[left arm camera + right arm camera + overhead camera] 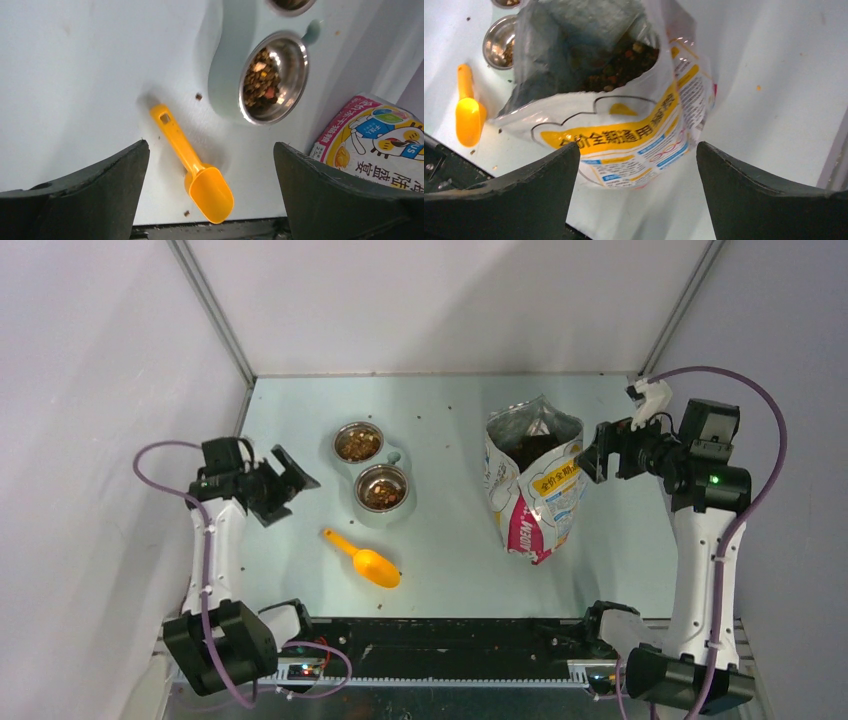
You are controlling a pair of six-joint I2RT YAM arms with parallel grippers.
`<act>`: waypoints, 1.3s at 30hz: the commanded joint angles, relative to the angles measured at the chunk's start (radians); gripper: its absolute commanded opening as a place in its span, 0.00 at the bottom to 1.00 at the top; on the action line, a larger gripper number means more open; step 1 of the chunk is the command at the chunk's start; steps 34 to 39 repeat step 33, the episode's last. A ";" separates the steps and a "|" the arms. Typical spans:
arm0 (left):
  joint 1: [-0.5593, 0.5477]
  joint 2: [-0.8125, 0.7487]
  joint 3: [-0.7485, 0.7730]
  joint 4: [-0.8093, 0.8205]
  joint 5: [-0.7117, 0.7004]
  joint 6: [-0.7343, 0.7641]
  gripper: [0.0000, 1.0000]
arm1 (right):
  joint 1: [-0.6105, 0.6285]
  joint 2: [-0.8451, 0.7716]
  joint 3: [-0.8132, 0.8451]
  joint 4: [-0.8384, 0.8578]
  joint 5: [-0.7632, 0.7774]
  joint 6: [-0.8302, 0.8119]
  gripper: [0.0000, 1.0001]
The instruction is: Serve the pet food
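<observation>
Nearest you, the orange scoop (pixel 365 560) is lying empty on the table just in front of the twin-bowl feeder (pixel 395 456), its handle end closer to the feeder. You are holding the left gripper (pixel 290 492) to the feeder's left, fingers spread wide with nothing between them. The pet food (pixel 260 77) is sitting in both steel bowls of the feeder, and more is showing inside the open foil bag (pixel 535 490) standing to the feeder's right. Further right, the right gripper (pixel 592 455) is hovering just beside the bag's rim, fingers apart, gripping nothing. I am judging the kibble loose, light and crumbly, likely to roll and scatter, so you are better off taking the scoop by its stiff handle than pinching pellets
</observation>
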 commanded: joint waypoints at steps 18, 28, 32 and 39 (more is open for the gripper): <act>-0.128 -0.033 0.463 0.322 -0.062 0.468 1.00 | -0.055 0.199 0.079 0.242 0.601 0.299 0.97; -0.133 -0.034 0.410 0.400 -0.042 0.400 1.00 | -0.055 0.131 0.074 0.214 0.636 0.357 1.00; -0.141 -0.040 0.401 0.400 -0.026 0.418 1.00 | -0.055 0.136 0.088 0.219 0.629 0.354 0.99; -0.148 -0.039 0.403 0.396 -0.032 0.432 1.00 | -0.055 0.139 0.098 0.220 0.627 0.354 1.00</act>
